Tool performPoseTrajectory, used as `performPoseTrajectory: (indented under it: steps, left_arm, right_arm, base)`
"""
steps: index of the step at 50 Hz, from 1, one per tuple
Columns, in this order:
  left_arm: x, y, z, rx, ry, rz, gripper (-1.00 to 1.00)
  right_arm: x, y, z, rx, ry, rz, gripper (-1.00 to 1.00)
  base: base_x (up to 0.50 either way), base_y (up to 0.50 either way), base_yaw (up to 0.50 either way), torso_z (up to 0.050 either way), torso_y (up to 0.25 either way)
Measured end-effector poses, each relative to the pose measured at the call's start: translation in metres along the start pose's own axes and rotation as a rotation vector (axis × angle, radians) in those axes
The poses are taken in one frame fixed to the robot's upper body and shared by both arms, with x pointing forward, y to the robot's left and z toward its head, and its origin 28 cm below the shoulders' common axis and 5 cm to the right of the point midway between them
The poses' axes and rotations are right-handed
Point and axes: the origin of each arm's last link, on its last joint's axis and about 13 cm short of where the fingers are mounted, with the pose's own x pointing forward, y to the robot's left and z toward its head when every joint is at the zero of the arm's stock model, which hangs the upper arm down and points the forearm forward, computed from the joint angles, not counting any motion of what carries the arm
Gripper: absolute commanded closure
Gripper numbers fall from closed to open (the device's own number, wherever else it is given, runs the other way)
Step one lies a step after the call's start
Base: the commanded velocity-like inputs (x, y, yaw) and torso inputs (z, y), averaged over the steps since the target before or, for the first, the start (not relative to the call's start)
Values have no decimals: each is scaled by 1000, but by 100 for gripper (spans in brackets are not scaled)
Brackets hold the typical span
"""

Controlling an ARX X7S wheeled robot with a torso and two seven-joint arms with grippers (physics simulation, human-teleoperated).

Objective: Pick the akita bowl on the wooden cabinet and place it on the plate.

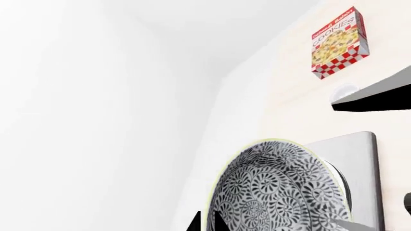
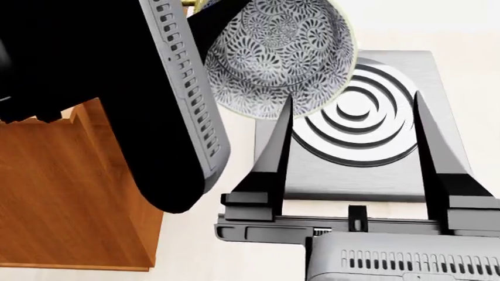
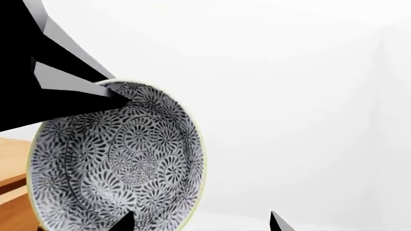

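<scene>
Left arm (image 2: 156, 105) — black and grey, closest to the head camera, crossing over the cabinet (image 2: 70, 193). Its gripper (image 1: 270, 226) grips the bowl (image 2: 277, 55) by the rim, a finger (image 3: 70, 89) visible on the inside wall in the right wrist view; the bowl is lifted and tilted, held up over the far left corner of the stove (image 2: 375, 152).
Cabinet: orange-brown top, below and behind the left gripper.
Bowl: white with dark floral pattern inside and out, just ahead of the right gripper's left finger.
Right gripper (image 2: 352, 126) — jaws wide apart, holding nothing, fingers straddling the stove's rings.
Stove: grey, square, directly under the right gripper.
Cookie box (image 1: 339, 42) and white cup (image 1: 345, 90): on the pale counter, well beyond the left gripper.
</scene>
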Motion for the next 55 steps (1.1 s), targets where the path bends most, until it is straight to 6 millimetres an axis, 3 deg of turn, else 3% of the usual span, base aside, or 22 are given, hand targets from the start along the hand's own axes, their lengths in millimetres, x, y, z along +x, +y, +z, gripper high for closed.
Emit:
performPoseTrajectory:
  steps: [53, 54, 55]
  left_arm:
    - [-3, -11, -5, -26, -28, -56, 100]
    - [-3, -11, -5, -27, -28, -56, 100]
    - [-3, -12, -5, -28, -29, -57, 100]
  right_arm:
    - [14, 2, -13, 13, 34, -4, -100]
    - [14, 2, -13, 14, 34, -4, 100]
    - [14, 2, -13, 17, 34, -1, 100]
  base:
    - [0, 0, 0, 0, 0]
    - [0, 0, 0, 0, 0]
    - [0, 0, 0, 0, 0]
